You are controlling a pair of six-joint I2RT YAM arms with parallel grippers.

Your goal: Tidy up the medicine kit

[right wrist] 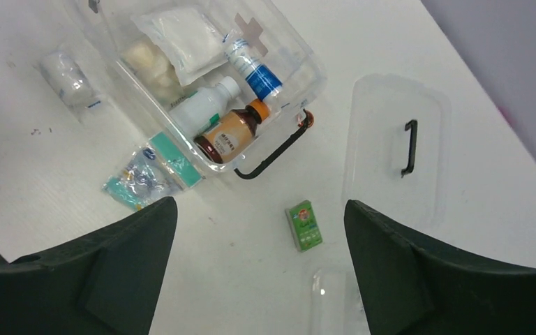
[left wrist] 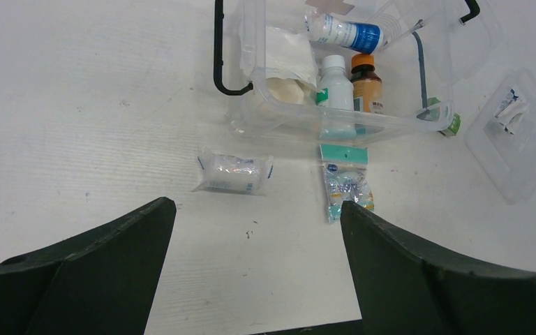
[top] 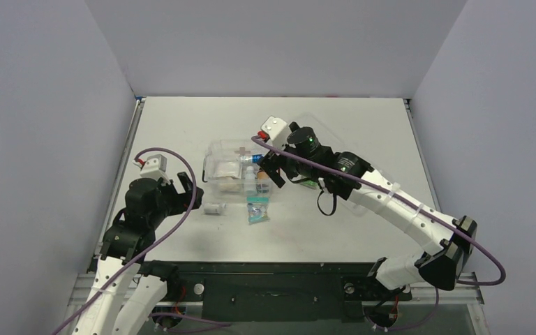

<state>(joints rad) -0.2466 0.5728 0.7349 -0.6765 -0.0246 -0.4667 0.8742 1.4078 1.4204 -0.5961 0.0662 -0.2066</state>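
Observation:
The medicine kit (top: 216,150), a clear box with a faint red cross, stands open at mid-table. In it are a white pouch (right wrist: 181,35), a white bottle (left wrist: 335,80), an amber bottle (right wrist: 232,134) and a blue-labelled tube (right wrist: 255,66). In front of it lie a wrapped bandage roll (left wrist: 232,172) and a teal packet (left wrist: 345,183). A small green box (right wrist: 304,225) lies to the kit's right. My left gripper (left wrist: 258,206) is open, short of the roll. Above the kit's right end, my right gripper (right wrist: 259,202) is open and holds nothing.
The flat clear lid (right wrist: 398,150) with its black handle lies right of the kit, partly under my right arm in the top view. A shallow clear tray (left wrist: 523,136) sits nearer, to the right. The kit's black clip (right wrist: 272,157) hangs out on its right side.

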